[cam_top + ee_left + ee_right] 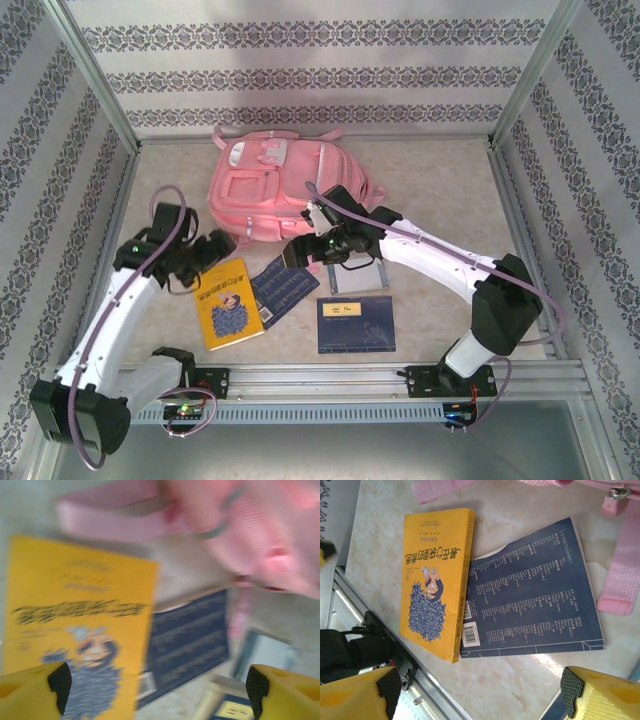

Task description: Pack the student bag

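We see the bag (270, 185) lying flat on the table (440, 200) with its front pockets facing up. Four books lie just in front of the bag's near edge: a yellow book (228, 303) towards its left corner, a dark blue book (285, 285) tucked partly under the yellow one, a pale grey book, and a second blue book (356, 323) a little further out from the bag.

The left gripper (157, 685) hovers at the bag's near left corner, over the yellow book. Its fingers are spread wide and hold nothing. The right gripper (480, 690) hangs at the bag's near edge, over the dark blue book, and is likewise spread and empty.

We judge the bag to be soft and light. The fabric will sag and fold under a pinch, and the whole bag will likely slide if we push a book into it. A strap (620, 570) trailing from its near edge, or the rim of its opening, looks the surest place to pinch, with one gripper holding the mouth up while the other feeds a book in. We cannot tell whether the main zip is open.
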Available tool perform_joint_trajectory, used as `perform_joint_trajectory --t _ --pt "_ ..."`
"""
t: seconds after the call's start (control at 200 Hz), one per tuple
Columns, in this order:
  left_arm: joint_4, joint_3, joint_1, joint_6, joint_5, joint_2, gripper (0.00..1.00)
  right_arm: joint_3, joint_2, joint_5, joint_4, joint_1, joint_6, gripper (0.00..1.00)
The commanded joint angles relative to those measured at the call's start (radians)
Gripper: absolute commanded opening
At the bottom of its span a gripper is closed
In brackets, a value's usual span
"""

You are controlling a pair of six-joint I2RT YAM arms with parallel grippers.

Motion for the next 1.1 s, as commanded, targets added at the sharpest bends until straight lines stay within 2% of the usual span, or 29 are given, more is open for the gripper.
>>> perform_joint_trajectory --t 0.0,0.195,0.385,0.58,0.869,1.099 --pt "0.002 -0.117 0.021 -0.061 -0.035 -0.068 0.91 0.005 0.030 -0.069 0.014 0.002 0.035 0.84" --pt "0.083 -0.294 0.039 -0.154 -0.057 -0.097 0.92 -0.004 0.021 -0.062 -0.035 0.003 0.022 0.85" --pt "0.221 -0.438 0.043 -0.249 -0.065 -0.094 0.97 -0.002 0.030 -0.083 -0.066 -0.001 0.001 0.87" --pt "0.336 -0.497 0.042 -0.243 -0.060 -0.084 0.97 0.003 0.077 -0.160 -0.067 -0.007 -0.013 0.89" --pt "0.518 -0.520 0.040 -0.180 0.097 -0.073 0.88 0.050 0.186 -0.204 -0.070 -0.006 -0.029 0.87" --pt "0.597 -0.517 0.016 -0.181 0.241 -0.044 0.75 0.153 0.325 -0.238 -0.076 0.001 -0.010 0.84"
